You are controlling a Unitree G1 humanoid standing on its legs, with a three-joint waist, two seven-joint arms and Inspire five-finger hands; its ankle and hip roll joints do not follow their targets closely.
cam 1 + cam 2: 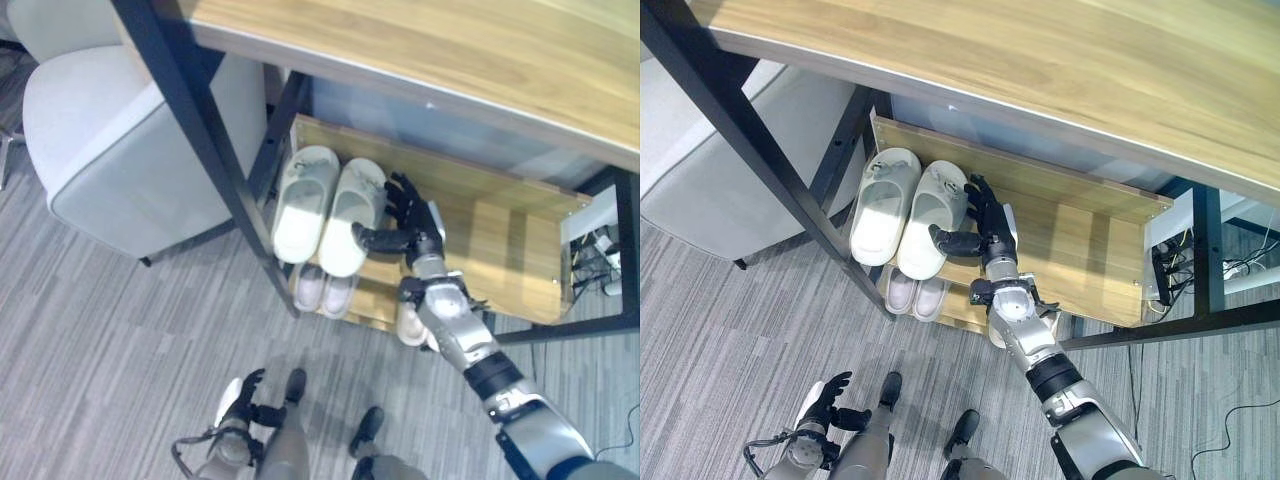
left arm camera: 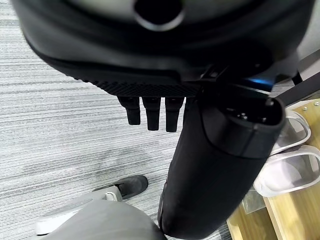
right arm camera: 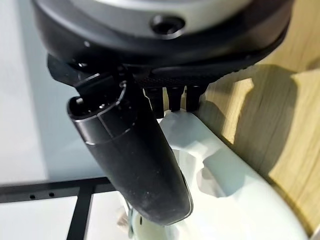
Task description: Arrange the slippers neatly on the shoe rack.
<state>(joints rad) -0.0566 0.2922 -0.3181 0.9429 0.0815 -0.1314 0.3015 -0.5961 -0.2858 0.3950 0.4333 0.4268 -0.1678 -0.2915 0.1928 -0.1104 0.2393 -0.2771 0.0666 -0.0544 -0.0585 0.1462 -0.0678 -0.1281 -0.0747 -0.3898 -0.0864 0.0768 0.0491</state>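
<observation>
Two pale greenish-white slippers lie side by side on the shoe rack's upper wooden shelf [image 1: 500, 235], toes away from me: the left one [image 1: 305, 203] and the right one [image 1: 352, 215]. My right hand [image 1: 408, 222] is at the right slipper's outer edge. Its thumb lies across the slipper's near end and its straight fingers [image 1: 985, 200] run along its side; the hand is open. Up close, the thumb hangs over the white slipper [image 3: 225, 190]. My left hand [image 1: 240, 398] hangs open low by the floor, away from the rack.
On the lower shelf sits a smaller pale pair [image 1: 325, 290], with another white slipper [image 1: 410, 325] under my right forearm. A wooden tabletop [image 1: 450, 50] overhangs the rack, and its black leg [image 1: 200, 140] slants in front. A grey chair [image 1: 110, 150] stands left; cables [image 1: 605, 250] lie right.
</observation>
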